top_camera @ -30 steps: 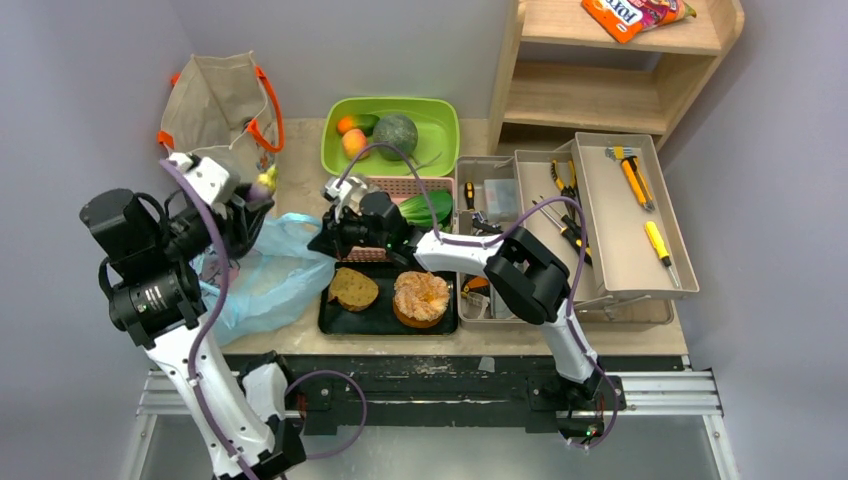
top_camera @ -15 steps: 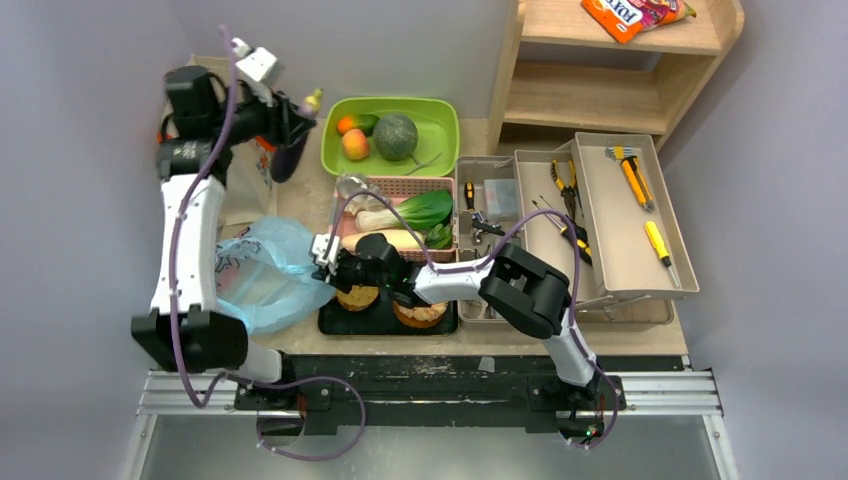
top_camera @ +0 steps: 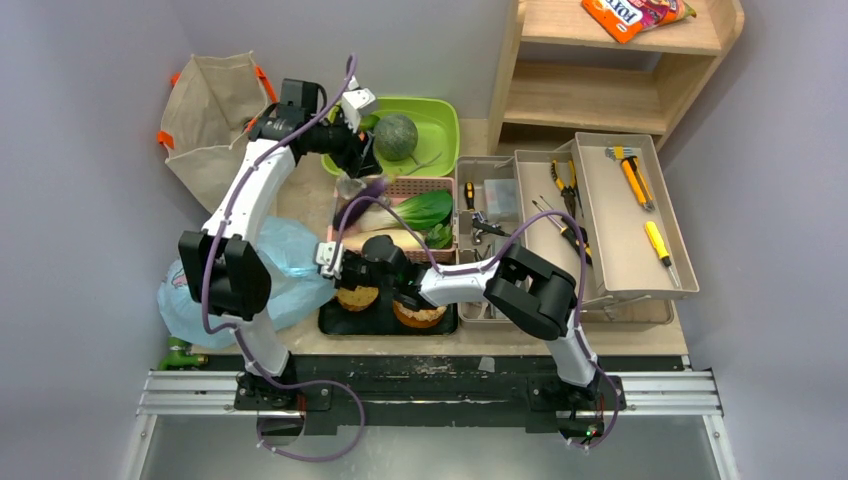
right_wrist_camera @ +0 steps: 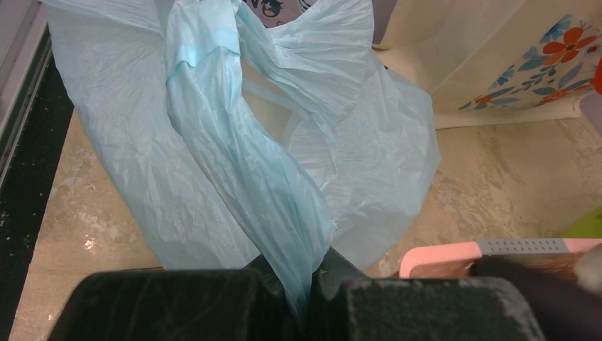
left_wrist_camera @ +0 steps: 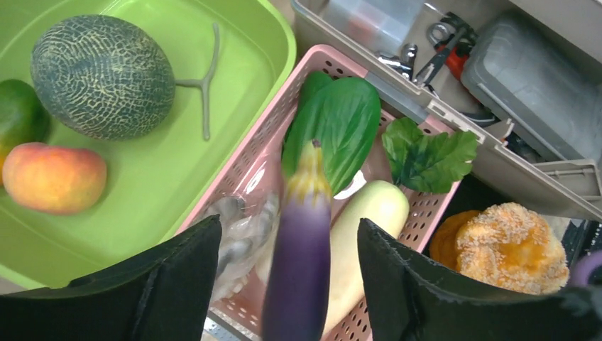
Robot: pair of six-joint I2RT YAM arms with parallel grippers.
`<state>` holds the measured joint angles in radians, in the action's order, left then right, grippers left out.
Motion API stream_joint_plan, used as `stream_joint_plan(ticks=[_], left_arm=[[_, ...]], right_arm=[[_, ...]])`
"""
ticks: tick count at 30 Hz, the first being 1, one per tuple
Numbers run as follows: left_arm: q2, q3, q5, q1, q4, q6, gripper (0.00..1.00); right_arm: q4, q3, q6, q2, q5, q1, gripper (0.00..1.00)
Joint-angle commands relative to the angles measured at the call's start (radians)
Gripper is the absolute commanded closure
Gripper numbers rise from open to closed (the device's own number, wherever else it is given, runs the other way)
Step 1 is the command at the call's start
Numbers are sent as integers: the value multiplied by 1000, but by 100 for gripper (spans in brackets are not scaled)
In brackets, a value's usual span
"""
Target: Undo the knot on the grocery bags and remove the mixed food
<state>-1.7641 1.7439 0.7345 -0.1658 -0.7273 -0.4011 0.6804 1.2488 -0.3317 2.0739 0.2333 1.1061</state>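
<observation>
Hovering over the pink plastic basket [left_wrist_camera: 248, 163], the left gripper [left_wrist_camera: 289, 238] is spread — the purple eggplant [left_wrist_camera: 302, 263] between its jaws touches neither. Nearer, the right gripper [right_wrist_camera: 312, 284] pinches the light-blue plastic bag [right_wrist_camera: 234, 163].

So my left arm [top_camera: 243, 195] is stretched far forward and bent in toward the middle, with the left end effector [left_wrist_camera: 289, 234] aimed down and its 2 fingers [left_wrist_camera: 177, 284] spread apart. My right arm [top_camera: 470, 283] lies low, folded leftward, with the right end effector [right_wrist_camera: 312, 284] pinched shut on the blue bag [right_wrist_camera: 234, 163].
</observation>
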Motion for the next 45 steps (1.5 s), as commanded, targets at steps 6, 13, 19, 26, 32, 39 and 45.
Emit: stream_joint_plan(ticks=[6,13,19,26,32,39,45], left_arm=[[38,252,-39,56,-121,59,14],[111,377,-162,271,-362,-106,14],[109,367,-349,449,-447,-304,14],[57,272,-372,564,-346,-295,12],[-58,301,-428,582,-316,-335,14],[-169,391,-423,590,-382,-365,34],[-144,394,-387,592,-503,-371,89]], right_arm=[[38,22,25,-49,-12,-8,100],[19,83,107,-82,-36,-30,100],[-17,188,181,-108,-52,-58,100],[-59,307,289,-144,-60,-80,100],[-83,423,385,-162,-74,-89,100],[-69,493,478,-201,-106,-119,100],[-78,634,517,-178,-157,-166,100]])
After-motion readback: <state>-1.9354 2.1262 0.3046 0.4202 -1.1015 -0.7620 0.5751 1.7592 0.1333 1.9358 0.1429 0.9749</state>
